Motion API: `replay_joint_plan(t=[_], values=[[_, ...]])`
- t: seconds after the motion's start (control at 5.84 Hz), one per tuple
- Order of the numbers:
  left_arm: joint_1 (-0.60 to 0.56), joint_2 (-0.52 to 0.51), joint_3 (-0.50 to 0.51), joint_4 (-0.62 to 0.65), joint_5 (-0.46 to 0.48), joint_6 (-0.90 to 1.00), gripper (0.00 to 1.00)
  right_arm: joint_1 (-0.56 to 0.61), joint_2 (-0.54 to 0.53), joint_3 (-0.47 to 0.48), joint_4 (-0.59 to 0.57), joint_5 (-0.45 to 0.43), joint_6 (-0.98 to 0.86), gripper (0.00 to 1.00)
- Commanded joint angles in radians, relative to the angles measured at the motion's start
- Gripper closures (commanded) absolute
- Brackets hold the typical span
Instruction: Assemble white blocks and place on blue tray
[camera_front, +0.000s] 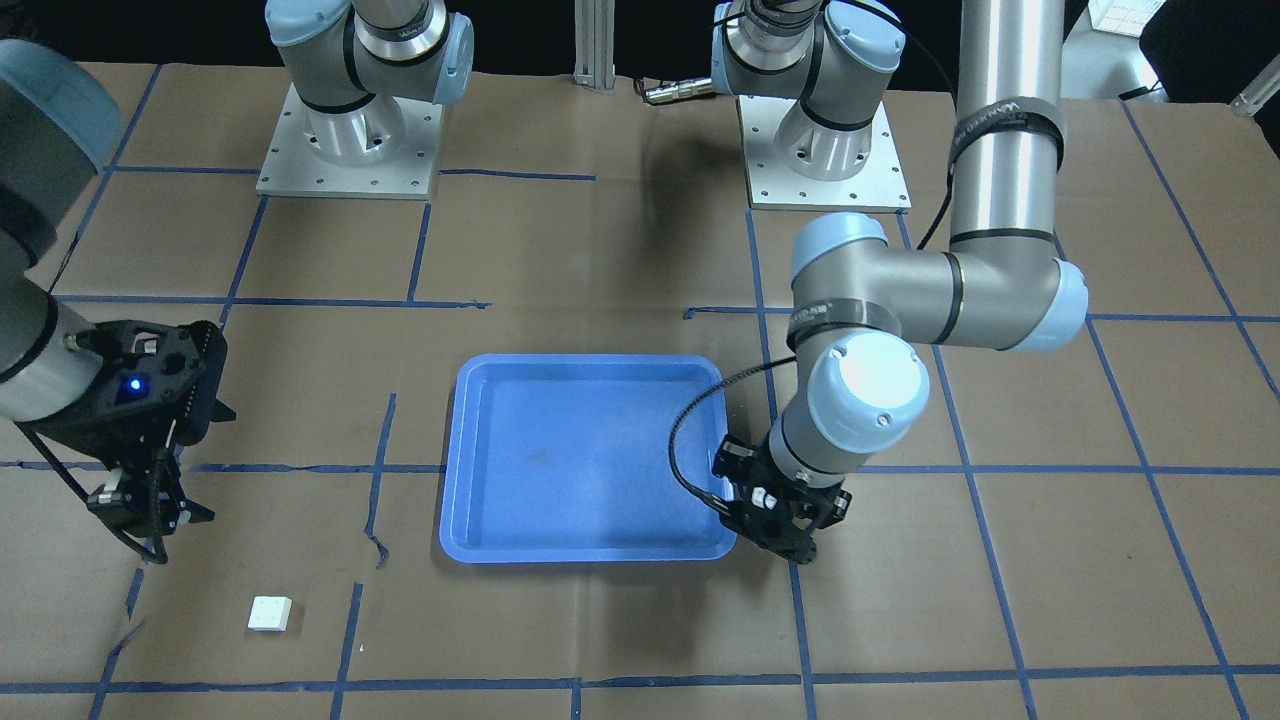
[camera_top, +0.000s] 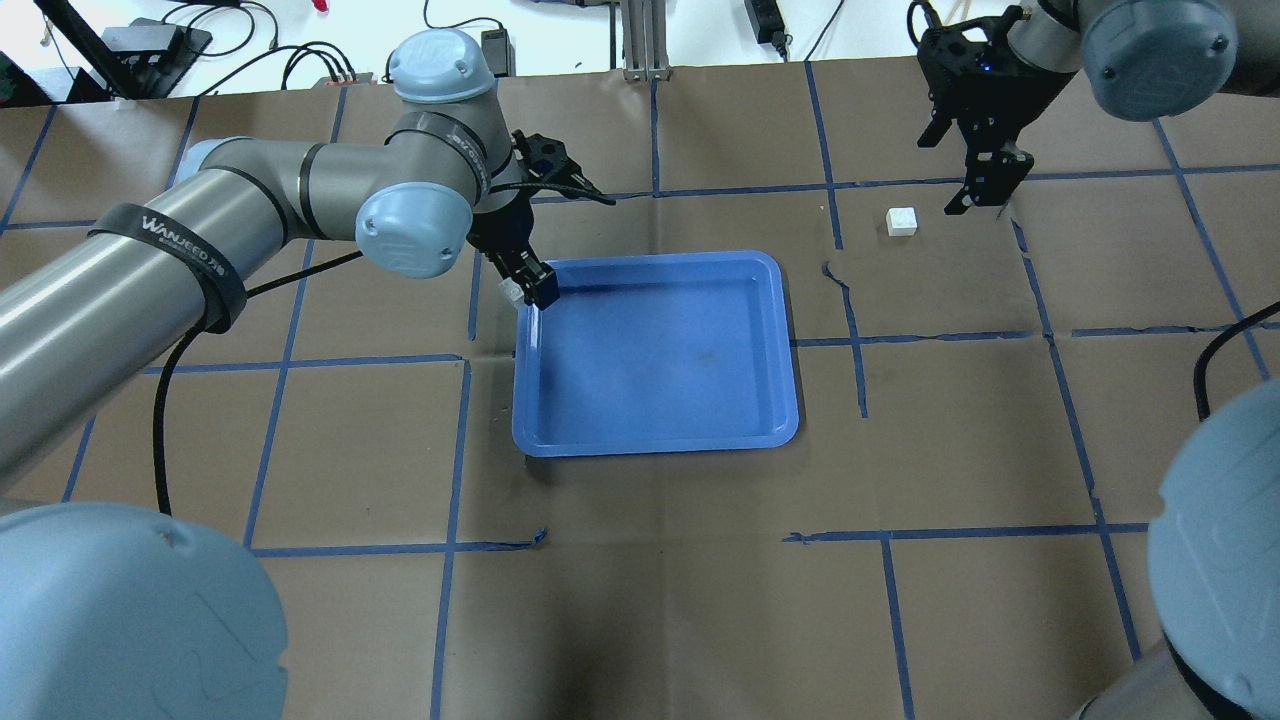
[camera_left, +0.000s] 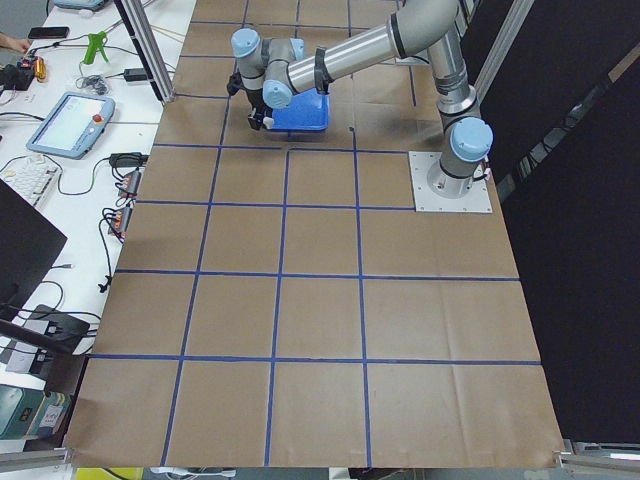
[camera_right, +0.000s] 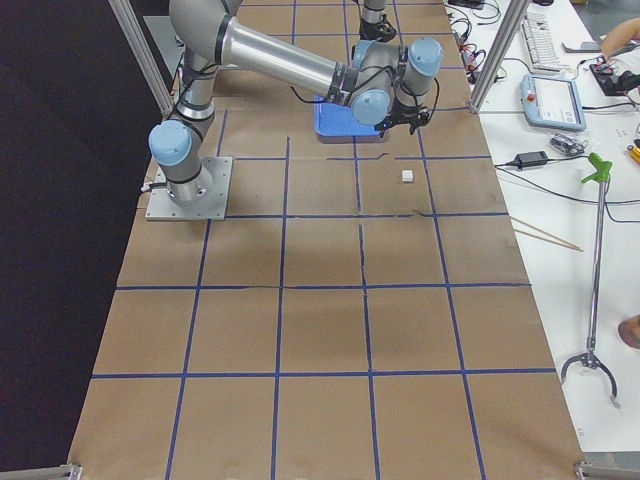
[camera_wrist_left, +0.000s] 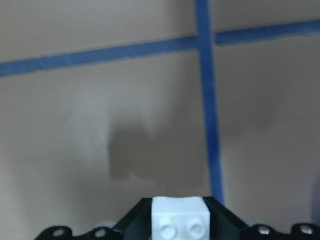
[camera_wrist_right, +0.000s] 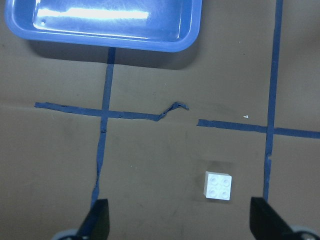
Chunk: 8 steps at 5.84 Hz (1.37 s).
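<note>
Overhead view: left gripper (camera_top: 528, 285) holds one block (camera_top: 511, 291) at tray's (camera_top: 655, 350) 10 o'clock; right gripper (camera_top: 985, 192) hangs spread by other block (camera_top: 902, 221). Not joined yet.

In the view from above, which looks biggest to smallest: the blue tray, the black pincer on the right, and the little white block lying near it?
Largest to smallest:
1. the blue tray, by far.
2. the right pincer; it seems raised nearer the camera, which may flatter it.
3. the loose white block, clearly smallest.
</note>
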Motion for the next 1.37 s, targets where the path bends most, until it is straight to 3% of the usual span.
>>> replay_joint_plan(t=[0.0,0.17,0.34,0.68,1.2], values=[[-0.121,-0.036,-0.004,0.125,0.002,0.205,1.00,-0.049,0.102,-0.018,-0.012,0.054,-0.030,0.00],[-0.142,-0.044,-0.007,0.166,0.003,0.346,1.00,-0.060,0.133,-0.012,-0.033,0.084,-0.026,0.00],[-0.168,-0.052,-0.024,0.169,0.005,0.371,0.99,-0.062,0.165,-0.009,-0.038,0.109,-0.019,0.00],[-0.174,-0.046,-0.102,0.224,0.005,0.365,0.96,-0.062,0.193,-0.009,-0.081,0.109,-0.021,0.00],[-0.174,-0.053,-0.140,0.238,0.017,0.368,0.93,-0.080,0.239,-0.009,-0.147,0.111,-0.015,0.00]])
